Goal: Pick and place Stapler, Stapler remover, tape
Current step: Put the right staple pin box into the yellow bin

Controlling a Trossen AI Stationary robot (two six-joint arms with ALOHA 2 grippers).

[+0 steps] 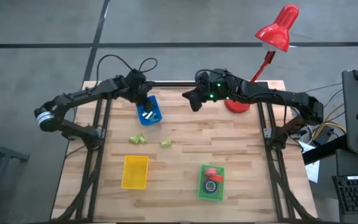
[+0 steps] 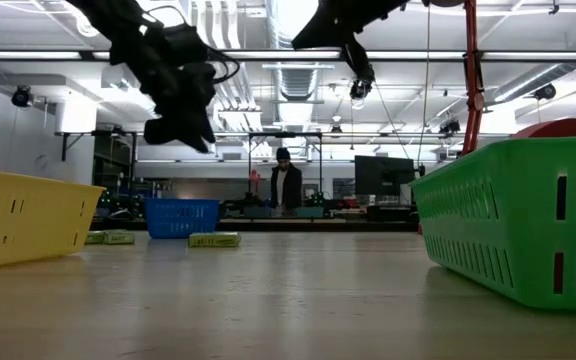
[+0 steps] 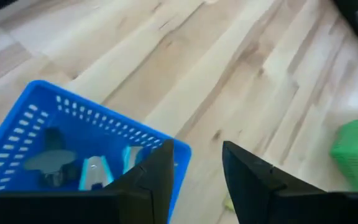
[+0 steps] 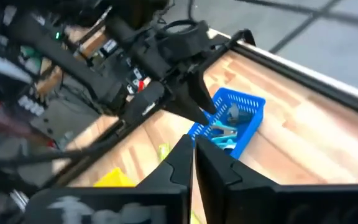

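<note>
My left gripper (image 1: 143, 99) hovers open and empty over the blue tray (image 1: 149, 113). In the left wrist view its gripper (image 3: 197, 171) is above the tray's (image 3: 61, 134) near corner. Blue-and-silver tools (image 3: 92, 171) lie in that tray. Three small yellow-green items (image 1: 137, 139) (image 1: 166, 143) lie flat on the wood in front of it. Red and blue tape rolls (image 1: 212, 178) rest inside the green tray (image 1: 202, 190). My right gripper (image 1: 194, 101) hangs shut and empty in the air near the table's far edge; in its wrist view the fingers (image 4: 192, 152) meet.
A yellow tray (image 1: 135, 172) sits toward the near left. The red lamp's round base (image 1: 237, 104) stands at the far right, its shade (image 1: 277, 30) overhanging the far edge. Bare wood lies between the trays. A person (image 2: 285, 185) stands far behind the table.
</note>
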